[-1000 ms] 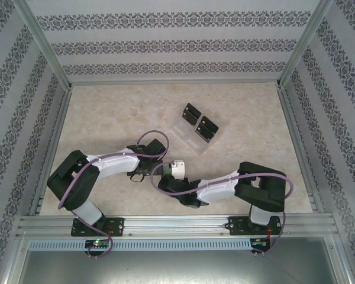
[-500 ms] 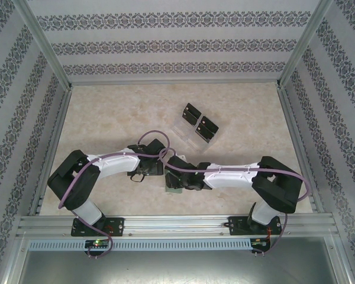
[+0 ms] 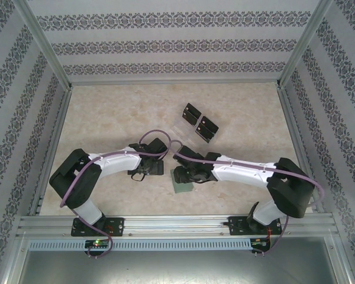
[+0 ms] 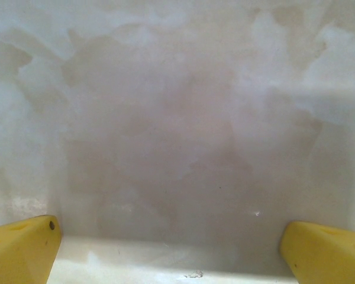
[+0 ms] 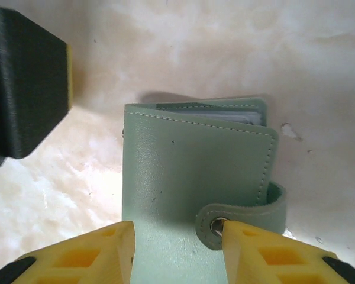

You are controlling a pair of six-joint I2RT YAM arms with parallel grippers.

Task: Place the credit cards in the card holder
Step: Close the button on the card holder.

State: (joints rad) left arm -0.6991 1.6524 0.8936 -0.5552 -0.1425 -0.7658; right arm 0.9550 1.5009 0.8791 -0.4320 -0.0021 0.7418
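Right arm bent at the elbow | right pincer parted over card holder edge | left pincer wide apart

l gripper jaws wide apart; r gripper partly spread.

Soft, even overhead light leaves the top view bright, with faint shadows on the table. The left wrist view is hazy, its yellow fingertips blurred. The wallet casts a thin dark shadow along its far edge.
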